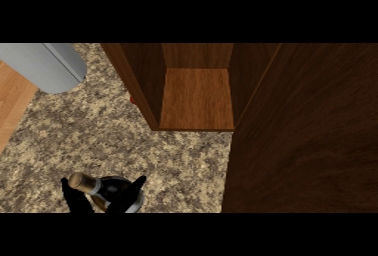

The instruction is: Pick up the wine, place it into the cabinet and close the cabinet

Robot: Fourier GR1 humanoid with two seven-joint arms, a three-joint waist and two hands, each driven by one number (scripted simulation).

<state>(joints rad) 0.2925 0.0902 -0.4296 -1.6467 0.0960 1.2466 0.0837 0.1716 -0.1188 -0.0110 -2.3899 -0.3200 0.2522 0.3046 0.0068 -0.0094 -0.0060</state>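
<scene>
At the lower edge of the head view, a black hand (103,200) curls its dark fingers around a wine bottle (111,189), one finger on each side of the glossy, near-black glass. Which arm the hand belongs to cannot be told from this angle. The bottle's rounded shoulder narrows to a short neck capped in pale tan, tilted toward the upper left. It sits over the speckled, granite-like desk (148,150), mottled in beige, grey and brown. To the right stands the cabinet's open door (310,135), a broad slab of dark, finely grained wood. Beyond the bottle, well apart from it, the cabinet (193,95) stands open, its dark walls framing a lighter, warm-brown shelf floor with straight vertical grain. At far left lies a smooth, pale grey cylindrical object (48,65) beside a strip of light orange wood (13,100).
</scene>
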